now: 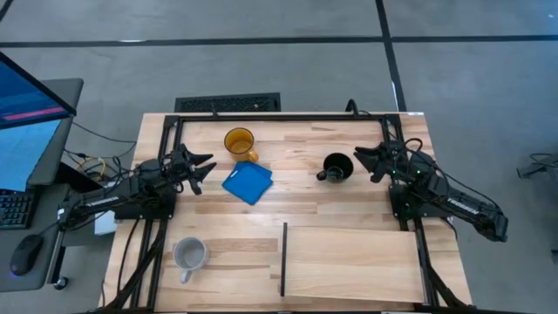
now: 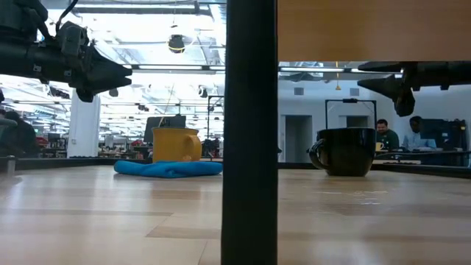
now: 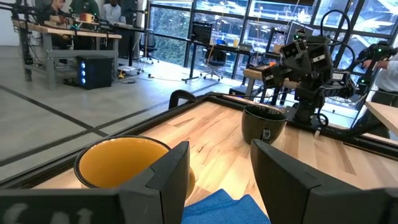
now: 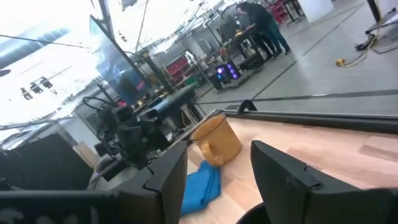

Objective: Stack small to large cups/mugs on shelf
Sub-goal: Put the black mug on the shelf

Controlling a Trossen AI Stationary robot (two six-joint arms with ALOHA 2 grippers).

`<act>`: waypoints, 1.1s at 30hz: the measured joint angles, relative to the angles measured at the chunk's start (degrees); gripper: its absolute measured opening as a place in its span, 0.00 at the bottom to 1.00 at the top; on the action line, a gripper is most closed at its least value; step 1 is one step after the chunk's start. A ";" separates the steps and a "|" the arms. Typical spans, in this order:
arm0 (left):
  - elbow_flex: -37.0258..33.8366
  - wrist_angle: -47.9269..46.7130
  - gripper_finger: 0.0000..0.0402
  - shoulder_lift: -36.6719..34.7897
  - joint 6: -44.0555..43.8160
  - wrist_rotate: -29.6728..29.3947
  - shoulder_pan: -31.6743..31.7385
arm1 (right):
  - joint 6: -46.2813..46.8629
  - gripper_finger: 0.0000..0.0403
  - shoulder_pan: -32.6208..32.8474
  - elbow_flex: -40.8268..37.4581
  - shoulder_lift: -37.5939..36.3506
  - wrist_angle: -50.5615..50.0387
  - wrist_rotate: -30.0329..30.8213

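The amber mug [image 1: 240, 142] stands upright on its base near the table's far edge, also visible in the left wrist view [image 3: 121, 163]. The black mug [image 1: 336, 168] stands upright right of centre, its handle toward the table's left [image 2: 347, 151]. The grey-white mug [image 1: 189, 255] stands near the near-left corner. The shelf panel [image 1: 349, 262] lies at the near right, bounded by the black divider strip [image 1: 284, 259]. My left gripper [image 1: 202, 168] hovers open, left of the blue square. My right gripper [image 1: 362, 159] hovers open just right of the black mug.
A flat blue square [image 1: 248, 182] lies between the amber and black mugs. A black frame rail [image 1: 288, 116] runs along the table's far edge. The divider strip [image 2: 250, 132] blocks the middle of the low view. Bare wood shows between the grey-white mug and the divider.
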 joint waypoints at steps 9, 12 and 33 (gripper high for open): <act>0.00 0.00 0.40 -0.01 0.02 -0.05 0.01 | -0.14 0.50 0.19 0.79 0.02 4.13 -3.03; 0.00 0.01 0.40 -0.01 0.02 -0.06 0.02 | -3.57 0.50 0.87 4.19 0.20 2.16 -5.13; 0.00 0.00 0.40 -0.01 0.04 -0.05 0.00 | -6.00 0.50 12.44 37.58 30.55 -31.79 -7.77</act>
